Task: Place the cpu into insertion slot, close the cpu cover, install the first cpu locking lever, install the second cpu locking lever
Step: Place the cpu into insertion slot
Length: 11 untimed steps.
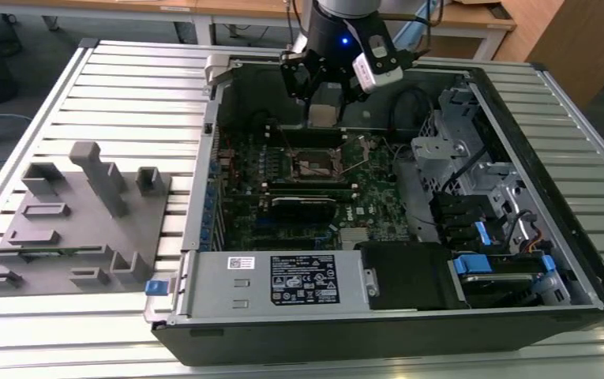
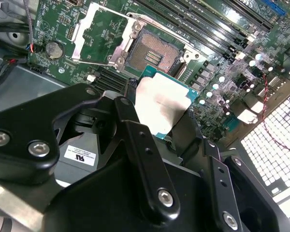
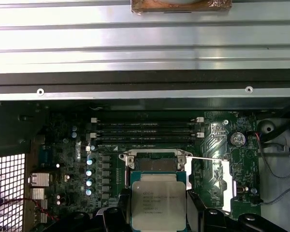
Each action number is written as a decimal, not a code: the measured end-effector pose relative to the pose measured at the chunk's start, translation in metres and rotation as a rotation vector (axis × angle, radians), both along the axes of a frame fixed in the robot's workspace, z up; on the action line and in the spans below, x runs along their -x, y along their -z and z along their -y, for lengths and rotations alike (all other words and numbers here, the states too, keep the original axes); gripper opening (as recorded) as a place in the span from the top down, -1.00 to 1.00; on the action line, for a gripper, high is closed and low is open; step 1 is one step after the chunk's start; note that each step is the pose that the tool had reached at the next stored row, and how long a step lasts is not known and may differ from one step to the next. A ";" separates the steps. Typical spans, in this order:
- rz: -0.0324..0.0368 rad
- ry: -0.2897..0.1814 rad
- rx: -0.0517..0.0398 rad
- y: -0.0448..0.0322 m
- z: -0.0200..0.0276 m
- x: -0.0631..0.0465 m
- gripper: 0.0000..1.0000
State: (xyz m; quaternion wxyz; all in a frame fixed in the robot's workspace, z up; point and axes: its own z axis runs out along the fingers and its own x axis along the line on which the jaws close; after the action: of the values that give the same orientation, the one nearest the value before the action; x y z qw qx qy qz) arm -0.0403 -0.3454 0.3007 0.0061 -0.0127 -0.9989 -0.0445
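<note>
Hand (image 2: pixel 157 121) was closed on the cpu (image 2: pixel 162 99), one finger (image 2: pixel 133 128) on each of two opposite edges, chip roughly level with the dull metal top up. In the second wrist view the cpu hung just short of the insertion slot (image 2: pixel 152 54), over the motherboard (image 2: pixel 217 43), not seated. Contact with anything underneath could not be told. In the exterior view the hand sat upper middle of the frame, inside the open computer case (image 1: pixel 386 339).

The cpu cover (image 3: pixel 225 186) was swung open and lay beside the slot, so the slot's contact field was bare. Locking levers were not clear enough to call.

Handling, as a judgement: the cpu was likely light, stiff and thin, and its smooth lid could slip in a weak pinch. Its underside and the slot pins were probably fragile, so edges only, kept level, no sideways drag. The edge grip as seen looked right.

Around it: memory slots (image 3: pixel 147 130) ran just beyond the slot, a row of capacitors (image 3: pixel 89 174) stood on one side, a coin battery (image 3: pixel 238 138) lay past the open cover, and a red wire (image 2: pixel 275 130) ran further off. The nearest obstacles were the raised cover and the slot frame, both close to the broad fingers. In the exterior view the power supply (image 1: pixel 280 280) was lower middle. A grey fixture block (image 1: pixel 70 213) stood on the slatted desk (image 1: pixel 122 87) at the exterior view's left, well apart.
</note>
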 end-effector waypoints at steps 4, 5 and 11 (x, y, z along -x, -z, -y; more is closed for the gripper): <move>0.0000 0.000 0.0000 0.0000 0.0000 0.000 -0.08; 0.0000 0.000 0.0000 0.0000 0.0000 0.000 -0.08; -0.0001 0.000 0.0000 0.0050 0.0000 0.000 -0.08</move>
State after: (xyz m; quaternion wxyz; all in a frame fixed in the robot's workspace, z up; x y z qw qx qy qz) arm -0.0403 -0.3454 0.2958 0.0061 -0.0126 -0.9989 -0.0445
